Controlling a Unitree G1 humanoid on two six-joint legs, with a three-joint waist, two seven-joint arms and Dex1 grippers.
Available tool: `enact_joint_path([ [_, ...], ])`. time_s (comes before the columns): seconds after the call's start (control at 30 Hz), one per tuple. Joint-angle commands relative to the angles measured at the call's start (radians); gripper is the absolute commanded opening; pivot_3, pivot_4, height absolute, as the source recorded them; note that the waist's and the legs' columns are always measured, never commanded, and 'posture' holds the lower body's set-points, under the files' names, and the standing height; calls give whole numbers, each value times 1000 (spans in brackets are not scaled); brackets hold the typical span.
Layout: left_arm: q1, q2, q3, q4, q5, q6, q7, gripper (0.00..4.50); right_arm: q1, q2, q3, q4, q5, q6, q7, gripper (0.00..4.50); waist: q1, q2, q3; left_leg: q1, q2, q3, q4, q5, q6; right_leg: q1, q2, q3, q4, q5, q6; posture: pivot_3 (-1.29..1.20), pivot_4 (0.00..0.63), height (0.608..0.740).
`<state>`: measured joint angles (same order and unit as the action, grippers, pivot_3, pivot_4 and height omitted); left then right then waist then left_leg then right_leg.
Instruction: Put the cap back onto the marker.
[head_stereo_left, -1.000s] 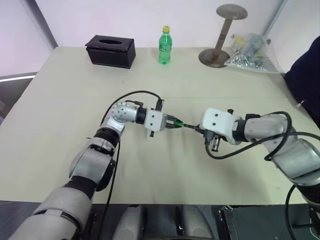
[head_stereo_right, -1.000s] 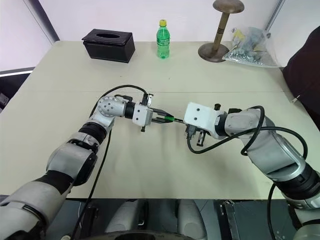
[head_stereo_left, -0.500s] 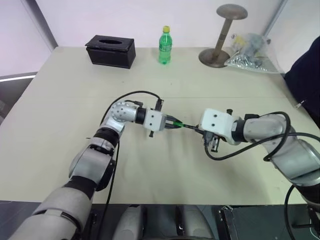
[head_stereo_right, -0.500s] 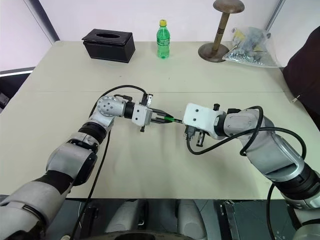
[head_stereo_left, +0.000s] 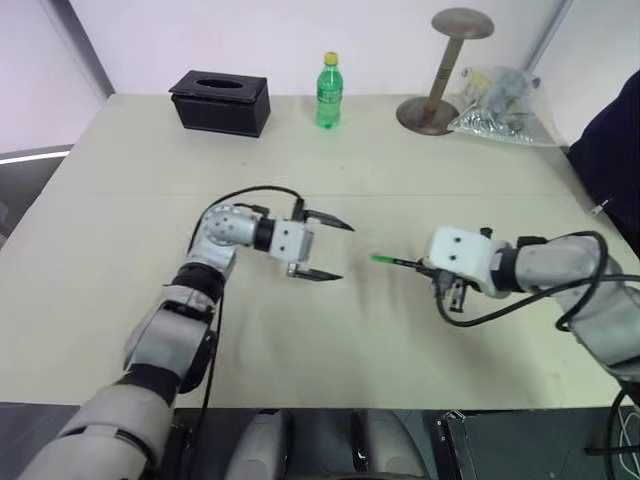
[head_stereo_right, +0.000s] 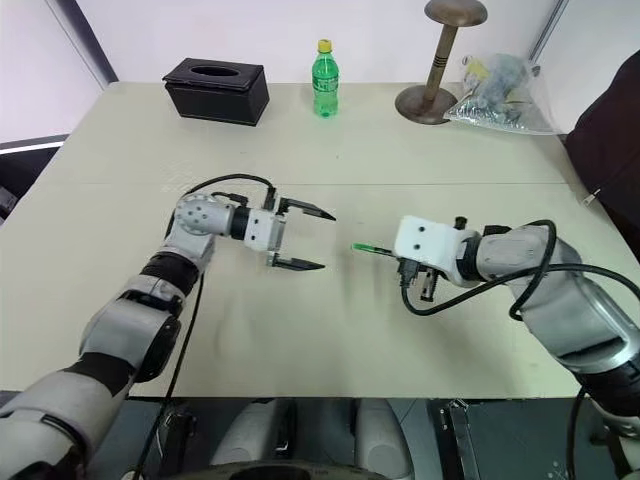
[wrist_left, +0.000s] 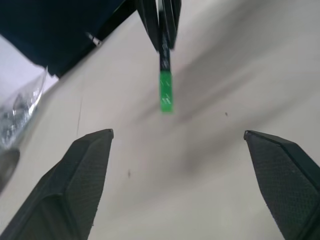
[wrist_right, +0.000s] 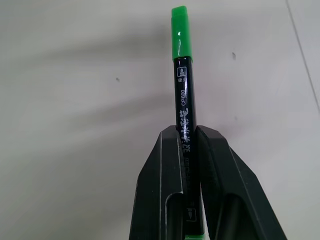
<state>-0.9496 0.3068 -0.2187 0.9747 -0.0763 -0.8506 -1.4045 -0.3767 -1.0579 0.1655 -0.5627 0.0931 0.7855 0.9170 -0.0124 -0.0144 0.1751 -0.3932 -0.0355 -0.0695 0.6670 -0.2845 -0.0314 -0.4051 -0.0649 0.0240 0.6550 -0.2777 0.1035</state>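
Note:
My right gripper (wrist_right: 187, 131) is shut on the marker (wrist_right: 184, 100), a thin black stick with white print, held well above the table. The bright green cap (wrist_right: 181, 37) sits on the marker's free end, which points toward my left gripper. In the left eye view the marker (head_stereo_left: 402, 263) sticks out from the right gripper (head_stereo_left: 424, 266) toward the table's middle. My left gripper (head_stereo_left: 343, 251) stands open and empty a short way off, its two black fingers spread wide and facing the cap (wrist_left: 166, 92).
At the back of the table (head_stereo_left: 120, 230) stand a black tissue box (head_stereo_left: 220, 101), a green bottle with a yellow lid (head_stereo_left: 329, 92), a brown stand (head_stereo_left: 440, 70) and a plastic bag (head_stereo_left: 497, 112). A dark cloth thing with a zip shows at the right edge.
The left gripper, shut at the marker's green end before, has opened and drawn back to the left. The right gripper has moved right with the marker, the green cap staying on it.

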Motion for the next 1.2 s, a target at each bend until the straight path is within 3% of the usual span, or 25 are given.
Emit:
enact_joint_path([
  [0.03,53,49,66,-166,-98,240,21,4459,88,35,-162,-2,44,29,-45,0,1,0,0,0,0,0,0,0,0,0,0,0,0,0,0,0,150,740],
  [0.13,100,63,83,-273,-106,364,83,4459,116,126,-248,-15,97,117,-105,0,2,0,0,0,0,0,0,0,0,1,0,0,0,0,0,0,150,740],
  [0.33,214,61,122,-566,-130,688,296,4459,93,376,-396,-31,97,343,-358,0,2,0,0,0,0,-1,0,0,0,0,-1,1,2,0,0,0,150,740],
  [0.53,289,85,127,-752,-155,841,356,4459,138,474,-457,-42,74,413,-499,0,1,1,-1,0,0,-1,0,0,0,0,-1,1,2,0,0,0,150,740],
  [0.77,343,175,84,-884,-234,948,199,4459,234,568,-516,-26,88,432,-573,0,0,2,-1,1,0,0,0,0,0,0,-1,1,2,0,0,0,150,740],
  [1.13,308,232,46,-857,-231,981,71,4459,289,654,-525,-20,118,418,-619,0,-1,2,-1,2,0,0,-1,0,0,0,0,1,3,0,0,0,150,740],
  [1.2,303,231,45,-847,-227,977,67,4500,302,654,-520,-25,122,414,-622,948,-1,2,-1,2,0,0,-1,0,0,0,0,1,3,0,0,0,150,740],
])
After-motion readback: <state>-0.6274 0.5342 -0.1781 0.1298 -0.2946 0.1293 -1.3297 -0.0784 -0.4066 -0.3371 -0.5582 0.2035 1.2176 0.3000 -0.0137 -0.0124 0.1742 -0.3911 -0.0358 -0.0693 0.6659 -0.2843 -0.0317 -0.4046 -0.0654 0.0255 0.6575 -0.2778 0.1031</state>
